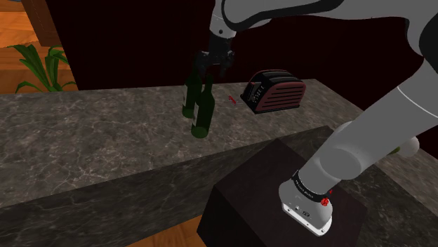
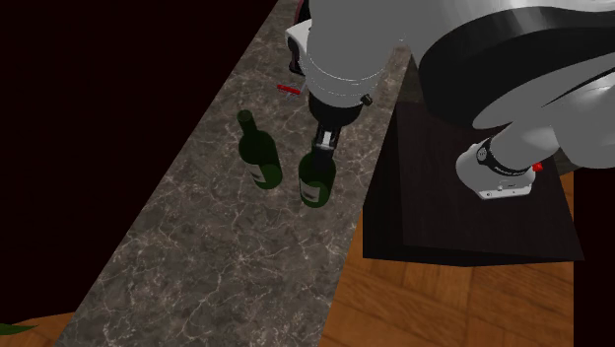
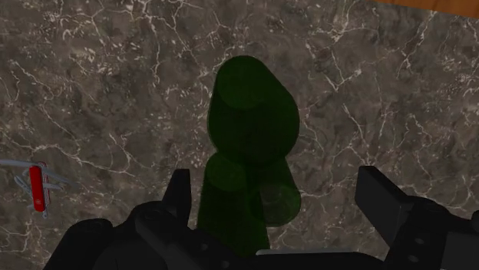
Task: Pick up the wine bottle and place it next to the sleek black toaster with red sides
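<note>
Two dark green wine bottles stand close together on the marbled stone counter [image 1: 105, 140]. The nearer bottle [image 1: 203, 112] [image 2: 316, 179] is directly under my gripper [image 1: 215, 70] [image 2: 325, 141]; the other bottle [image 1: 189, 97] [image 2: 258, 156] stands just beyond it. In the wrist view the green bottle [image 3: 253, 115] lies between the gripper's [image 3: 280, 184] fingers, which stand wide apart and do not touch it. The black toaster with red sides [image 1: 274, 91] sits on the counter to the shoulder view's right of the bottles.
A small red pocket-knife-like item [image 1: 231, 100] [image 2: 288, 90] [image 3: 37, 188] lies on the counter between bottles and toaster. The dark stand [image 1: 281, 200] [image 2: 463, 197] adjoins the counter's near edge. A green plant [image 1: 42, 67] and wood floor [image 2: 444, 306] lie around it.
</note>
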### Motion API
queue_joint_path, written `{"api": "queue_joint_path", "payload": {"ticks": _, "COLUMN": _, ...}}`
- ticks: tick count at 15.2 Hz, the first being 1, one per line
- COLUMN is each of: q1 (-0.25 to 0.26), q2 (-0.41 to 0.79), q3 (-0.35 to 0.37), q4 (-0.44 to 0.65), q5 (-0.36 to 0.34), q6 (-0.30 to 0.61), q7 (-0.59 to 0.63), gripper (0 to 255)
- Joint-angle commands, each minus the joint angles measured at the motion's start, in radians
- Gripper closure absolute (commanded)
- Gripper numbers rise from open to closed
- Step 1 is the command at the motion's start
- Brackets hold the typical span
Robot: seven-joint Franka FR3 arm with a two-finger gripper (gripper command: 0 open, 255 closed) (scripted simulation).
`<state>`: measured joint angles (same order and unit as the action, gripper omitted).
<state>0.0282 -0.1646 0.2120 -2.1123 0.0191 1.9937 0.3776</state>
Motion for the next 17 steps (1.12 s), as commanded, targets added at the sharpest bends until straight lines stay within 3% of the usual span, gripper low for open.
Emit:
{"api": "queue_joint_path", "payload": {"ticks": 1, "q1": 0.000, "q2": 0.009, "q3": 0.001, "q4": -0.016, "q5": -0.003, "q6": 0.026, "q7": 0.001, "gripper": 0}}
{"api": "queue_joint_path", "payload": {"ticks": 4, "q1": -0.001, "q2": 0.025, "q3": 0.002, "q4": -0.049, "q5": -0.006, "q6": 0.073, "q7": 0.004, "gripper": 0}}
{"api": "queue_joint_path", "payload": {"ticks": 12, "q1": -0.001, "q2": 0.025, "q3": 0.002, "q4": -0.049, "q5": -0.006, "q6": 0.073, "q7": 0.004, "gripper": 0}}
{"api": "queue_joint_path", "payload": {"ticks": 13, "q1": -0.001, "q2": 0.025, "q3": 0.002, "q4": -0.049, "q5": -0.006, "q6": 0.073, "q7": 0.004, "gripper": 255}}
{"api": "queue_joint_path", "payload": {"ticks": 17, "q1": -0.001, "q2": 0.025, "q3": 0.002, "q4": -0.049, "q5": -0.006, "q6": 0.073, "q7": 0.004, "gripper": 255}}
